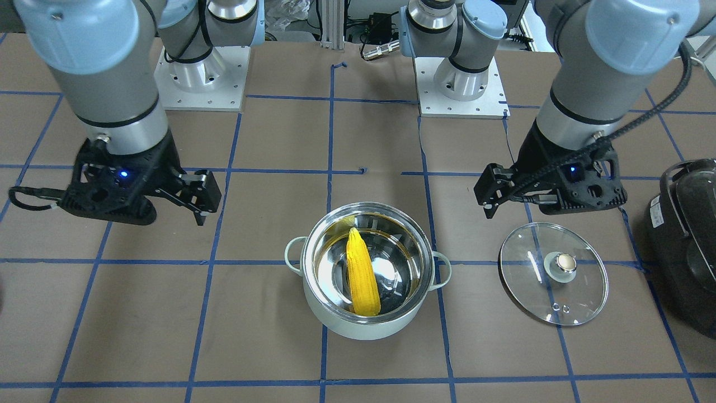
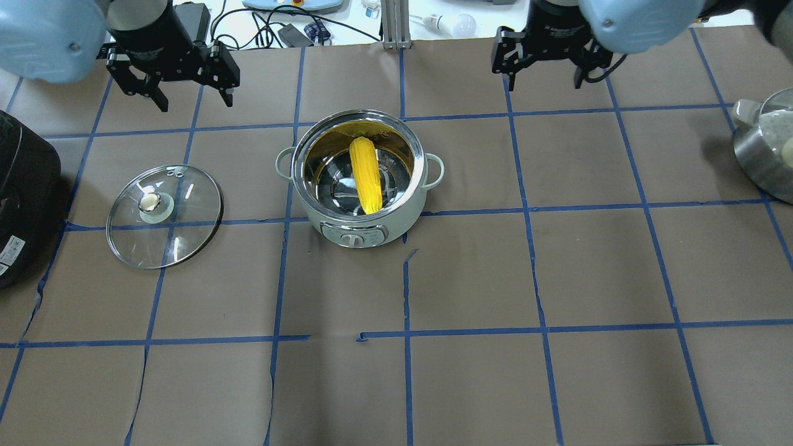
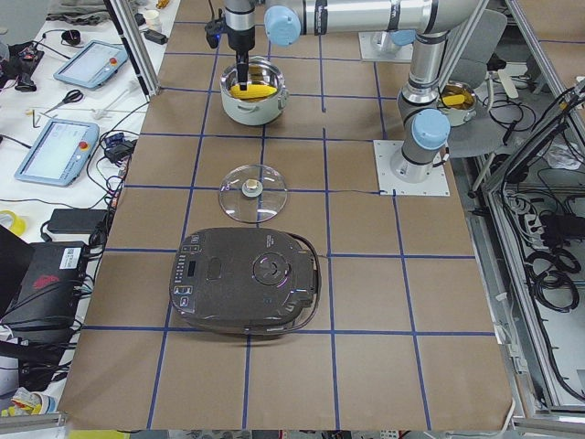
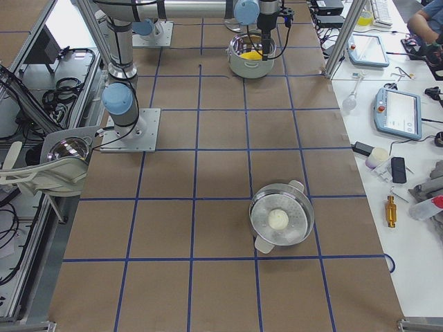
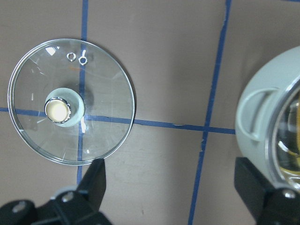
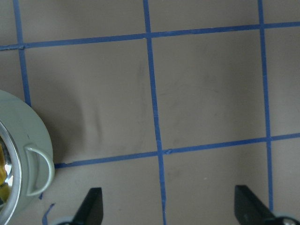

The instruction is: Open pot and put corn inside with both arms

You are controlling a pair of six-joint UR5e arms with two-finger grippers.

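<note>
The corn (image 2: 365, 174) lies inside the pot (image 2: 396, 224), well apart from the left gripper (image 2: 195, 99) and right gripper (image 2: 542, 71), both with jaws wide and empty.

Pot (image 1: 366, 329): pale mint-green, shiny steel inside, uncovered, upright
Corn (image 1: 362, 274): yellow cob lying inside the pot
Lid (image 1: 531, 291): clear glass, flat, knob up, near the pot, not touching

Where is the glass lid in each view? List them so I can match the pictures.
Front-facing: lid lower right.
Overhead: lid middle left.
Left side: lid near centre.
Right side: absent.
Left wrist: lid upper left.
Right wrist: absent.
Landmark: the green pot, in every view.
</note>
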